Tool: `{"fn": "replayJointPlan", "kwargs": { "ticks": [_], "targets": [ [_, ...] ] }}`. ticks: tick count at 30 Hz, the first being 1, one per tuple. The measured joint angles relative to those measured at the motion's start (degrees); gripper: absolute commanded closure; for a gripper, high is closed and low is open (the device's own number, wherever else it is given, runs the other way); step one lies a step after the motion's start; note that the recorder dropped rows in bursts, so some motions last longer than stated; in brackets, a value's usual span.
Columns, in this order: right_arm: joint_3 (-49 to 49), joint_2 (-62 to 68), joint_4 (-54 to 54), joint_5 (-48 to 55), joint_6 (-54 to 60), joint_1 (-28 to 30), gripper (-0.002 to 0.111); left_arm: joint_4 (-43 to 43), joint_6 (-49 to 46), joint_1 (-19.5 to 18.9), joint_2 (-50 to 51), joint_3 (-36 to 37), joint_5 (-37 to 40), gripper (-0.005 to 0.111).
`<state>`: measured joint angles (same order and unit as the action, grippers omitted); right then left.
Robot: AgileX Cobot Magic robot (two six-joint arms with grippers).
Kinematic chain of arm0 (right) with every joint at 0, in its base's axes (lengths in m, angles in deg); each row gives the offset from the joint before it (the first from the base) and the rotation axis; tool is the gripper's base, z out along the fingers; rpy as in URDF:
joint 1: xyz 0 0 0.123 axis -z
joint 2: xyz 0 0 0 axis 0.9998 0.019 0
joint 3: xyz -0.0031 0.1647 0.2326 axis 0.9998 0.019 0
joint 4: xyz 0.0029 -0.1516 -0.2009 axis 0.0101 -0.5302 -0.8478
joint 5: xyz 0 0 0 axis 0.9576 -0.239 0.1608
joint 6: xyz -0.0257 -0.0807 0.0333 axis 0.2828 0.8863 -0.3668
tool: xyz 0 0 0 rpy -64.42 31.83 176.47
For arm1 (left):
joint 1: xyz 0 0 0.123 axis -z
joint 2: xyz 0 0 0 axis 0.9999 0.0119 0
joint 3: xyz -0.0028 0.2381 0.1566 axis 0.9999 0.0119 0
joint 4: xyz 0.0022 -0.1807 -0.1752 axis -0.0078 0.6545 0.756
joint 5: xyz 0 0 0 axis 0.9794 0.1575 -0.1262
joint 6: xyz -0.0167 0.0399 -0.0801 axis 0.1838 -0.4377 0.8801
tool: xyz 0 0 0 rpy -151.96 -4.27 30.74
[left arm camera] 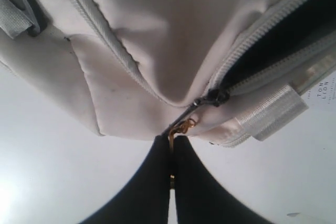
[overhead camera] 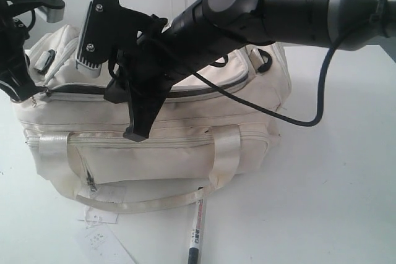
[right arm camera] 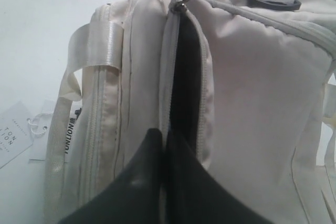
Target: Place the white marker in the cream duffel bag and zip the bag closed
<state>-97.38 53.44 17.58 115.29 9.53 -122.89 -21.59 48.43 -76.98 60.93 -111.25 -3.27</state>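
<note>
The cream duffel bag point(overhead camera: 185, 153) lies across the table, its top zipper open and dark lining point(right arm camera: 186, 77) showing. On the table in front of the bag lies the white marker point(overhead camera: 195, 227), its upper end under the loose handle. At the bag's left end my left gripper point(overhead camera: 31, 96) is shut on the gold zipper pull point(left arm camera: 181, 127), just off the slider point(left arm camera: 215, 96). My right gripper point(overhead camera: 136, 134) points down at the bag's top. In the right wrist view this gripper point(right arm camera: 164, 132) is over the near zipper edge point(right arm camera: 167, 77) of the opening.
Paper tags point(overhead camera: 99, 236) lie on the table in front of the bag's left corner. The bag's satin handle point(overhead camera: 226, 146) hangs down over the front pocket. A black cable point(overhead camera: 297, 119) from the right arm loops beside the bag's right end.
</note>
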Motion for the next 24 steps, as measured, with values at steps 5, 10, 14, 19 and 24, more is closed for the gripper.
{"fn": "replayJointPlan", "kwargs": {
  "ticks": [5,10,14,19,24],
  "targets": [
    [0.0,0.0,-1.57,0.0,-0.31,0.0,0.108,-1.15,0.0,0.13,0.0,0.0,0.0,0.107],
    [0.0,0.0,-1.57,-0.35,-0.65,-0.21,0.1,-0.74,0.0,-0.93,0.0,0.0,0.0,0.107],
    [0.0,-0.03,-1.8,-2.41,-2.01,-0.19,0.067,0.85,0.0,-1.75,0.0,0.0,0.0,0.107],
    [0.0,-0.26,3.06,-7.91,-2.95,-0.1,0.063,2.12,0.0,-1.75,0.0,0.0,0.0,0.107],
    [0.0,0.81,3.64,-8.16,-2.95,-0.26,0.063,2.26,0.0,-1.75,0.0,0.0,0.0,0.107]
  ]
}}
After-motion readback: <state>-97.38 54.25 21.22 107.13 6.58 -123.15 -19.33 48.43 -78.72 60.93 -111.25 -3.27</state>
